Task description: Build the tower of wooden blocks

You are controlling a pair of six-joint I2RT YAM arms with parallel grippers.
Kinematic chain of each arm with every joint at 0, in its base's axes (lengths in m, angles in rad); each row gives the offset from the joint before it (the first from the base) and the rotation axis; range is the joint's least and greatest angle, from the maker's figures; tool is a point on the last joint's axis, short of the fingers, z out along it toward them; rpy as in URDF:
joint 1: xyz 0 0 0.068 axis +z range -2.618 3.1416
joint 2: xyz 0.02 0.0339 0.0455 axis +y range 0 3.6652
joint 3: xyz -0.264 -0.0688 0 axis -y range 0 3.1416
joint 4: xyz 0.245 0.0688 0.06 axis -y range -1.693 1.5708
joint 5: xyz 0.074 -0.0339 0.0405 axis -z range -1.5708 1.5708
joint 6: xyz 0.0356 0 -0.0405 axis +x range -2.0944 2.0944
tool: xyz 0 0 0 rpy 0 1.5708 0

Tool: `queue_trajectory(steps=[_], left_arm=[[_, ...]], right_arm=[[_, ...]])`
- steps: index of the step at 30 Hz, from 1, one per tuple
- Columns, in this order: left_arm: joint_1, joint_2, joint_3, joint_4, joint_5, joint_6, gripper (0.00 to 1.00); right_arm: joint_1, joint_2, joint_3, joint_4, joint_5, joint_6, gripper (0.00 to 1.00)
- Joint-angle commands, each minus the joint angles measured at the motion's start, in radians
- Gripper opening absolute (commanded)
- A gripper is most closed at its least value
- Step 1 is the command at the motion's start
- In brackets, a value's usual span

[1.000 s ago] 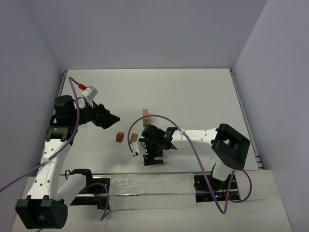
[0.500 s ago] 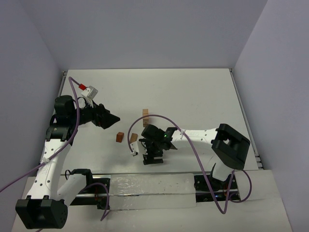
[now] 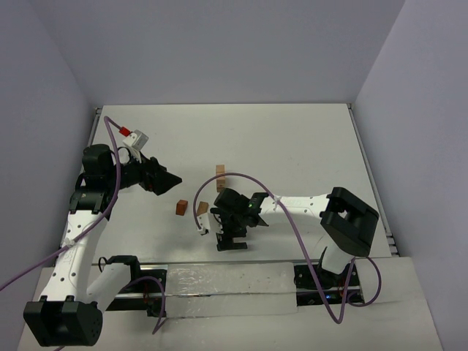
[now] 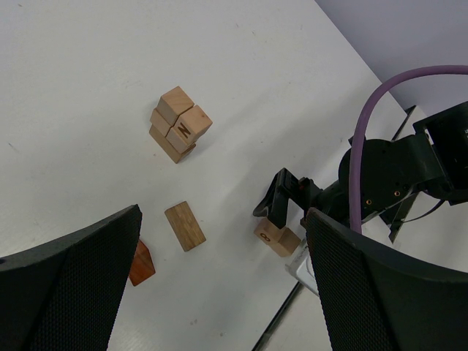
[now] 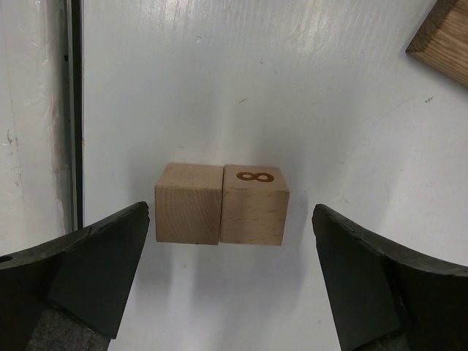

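Right wrist view showed two tan cubes touching side by side near the table's front edge, one branded 8. They sat between the wide-spread jaws of the right gripper, ungripped. Top view didn't show that pair clearly. Left gripper was wide too, empty, above a reddish-brown block and a flat tan cuboid. Farther back stood the short tower, apart. White tabletop, pale lavender walls.

Bright, even overhead light; soft short shadows under blocks; all views sharp; faint sheen on table.
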Motion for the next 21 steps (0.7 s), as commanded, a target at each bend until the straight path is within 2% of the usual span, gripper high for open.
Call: queue_trajectory(steps=[1, 21], left_arm=[[0.008, -0.003, 0.021, 0.011, 0.004, 0.009, 0.99], [0.008, 0.003, 0.020, 0.024, 0.008, 0.000, 0.99]], right_arm=[[-0.004, -0.026, 0.035, 0.013, -0.003, 0.026, 1.00], [0.011, -0.030, 0.012, 0.082, 0.039, 0.112, 0.99]])
